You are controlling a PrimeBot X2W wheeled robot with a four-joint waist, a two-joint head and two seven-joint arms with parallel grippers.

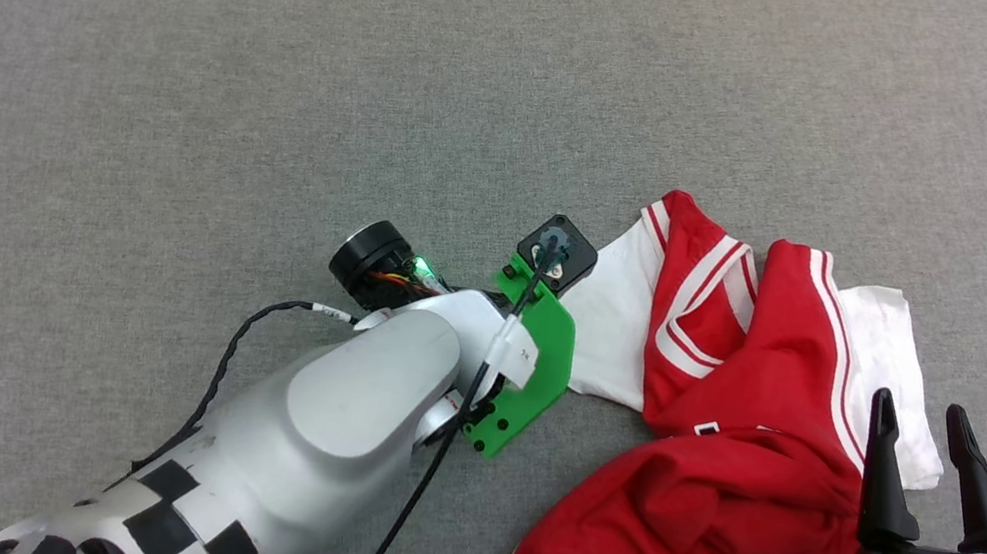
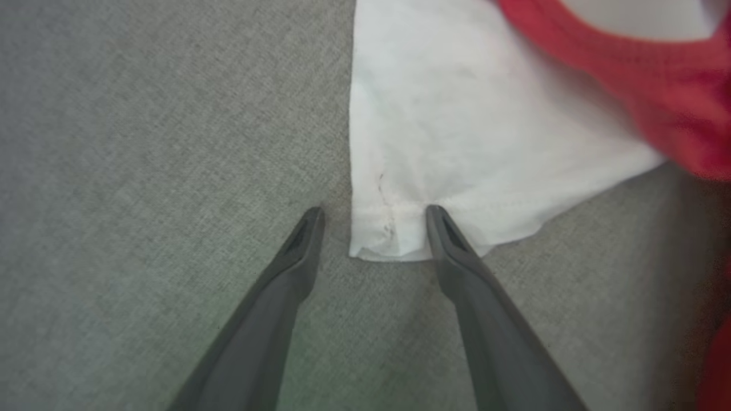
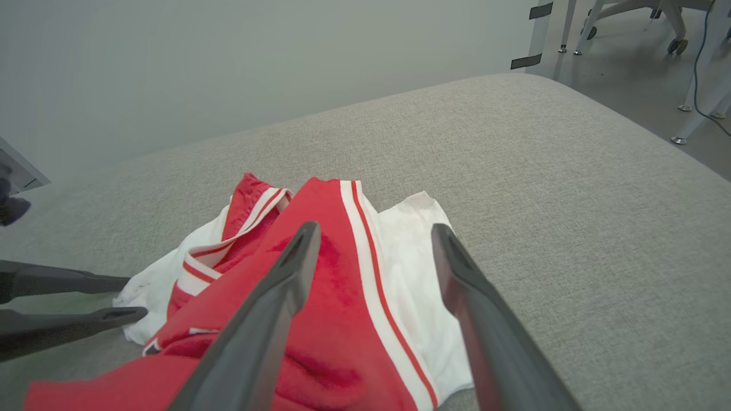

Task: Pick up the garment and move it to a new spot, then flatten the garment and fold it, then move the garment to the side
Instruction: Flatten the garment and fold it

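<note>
head: above, looking down | left wrist: close over garment [image 2: 457,114] | right wrist: low, oblique | shared: garment

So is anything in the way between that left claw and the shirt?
Nothing visible. The left gripper stands open right at the shirt, its fingers straddling a corner of the white sleeve on the grey cushion.

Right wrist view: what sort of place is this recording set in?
Likely an indoor lab or office workroom: a plain grey wall, a smooth floor with a caster chair base and pale furniture legs, beside the grey fabric-covered surface.
</note>
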